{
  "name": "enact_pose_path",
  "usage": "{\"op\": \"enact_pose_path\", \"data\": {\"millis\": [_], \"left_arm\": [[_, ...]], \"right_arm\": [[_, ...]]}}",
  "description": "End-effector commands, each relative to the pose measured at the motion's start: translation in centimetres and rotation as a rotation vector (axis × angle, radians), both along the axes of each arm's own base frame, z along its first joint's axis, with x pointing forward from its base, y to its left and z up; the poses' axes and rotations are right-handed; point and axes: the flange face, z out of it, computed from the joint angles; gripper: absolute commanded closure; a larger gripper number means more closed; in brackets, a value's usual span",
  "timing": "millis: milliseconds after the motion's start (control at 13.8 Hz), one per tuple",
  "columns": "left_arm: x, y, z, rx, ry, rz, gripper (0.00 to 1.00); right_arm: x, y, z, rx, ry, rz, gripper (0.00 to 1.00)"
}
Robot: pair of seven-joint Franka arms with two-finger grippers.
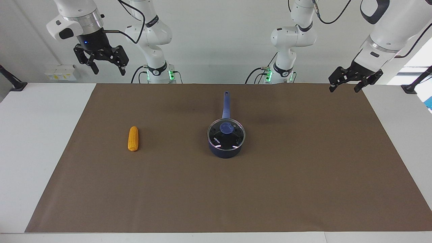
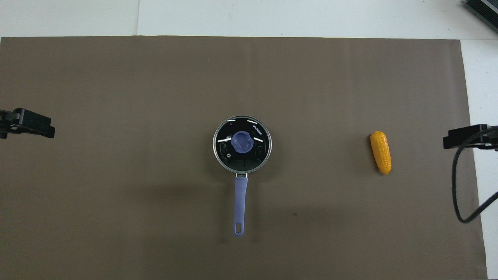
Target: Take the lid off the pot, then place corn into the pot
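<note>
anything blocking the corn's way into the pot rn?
Yes: the round clear glass lid with the blue knob sits on the dark navy saucepan, closing it. The brown mat between the yellow-orange corn cob and the saucepan is bare. Both pincers hang raised, holding nothing.

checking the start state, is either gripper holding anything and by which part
Nothing is held. The left gripper and right gripper hang open and empty above the table's ends.
</note>
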Motion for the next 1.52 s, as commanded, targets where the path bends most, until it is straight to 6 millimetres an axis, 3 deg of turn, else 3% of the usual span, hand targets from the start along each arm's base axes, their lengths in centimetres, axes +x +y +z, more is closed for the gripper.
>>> {"op": "enact_pose_path", "data": {"millis": [0,1086,1448], "left_arm": [[-0.2,-0.1,0.8,-0.002,-0.011,-0.007,0.0],[-0.7,-0.2,0.3,-0.004,-0.001,-0.005,0.0],[-0.9,-0.2,-0.9,-0.004,0.002,-0.005,0.0]], "right_arm": [[-0.3,-0.4,0.1,-0.009,-0.006,0.019,0.0],[-0.3,-0.4,0.1,-0.01,-0.006,0.019,0.0],[-0.3,-0.4,0.1,-0.01,-0.006,0.019,0.0]]}}
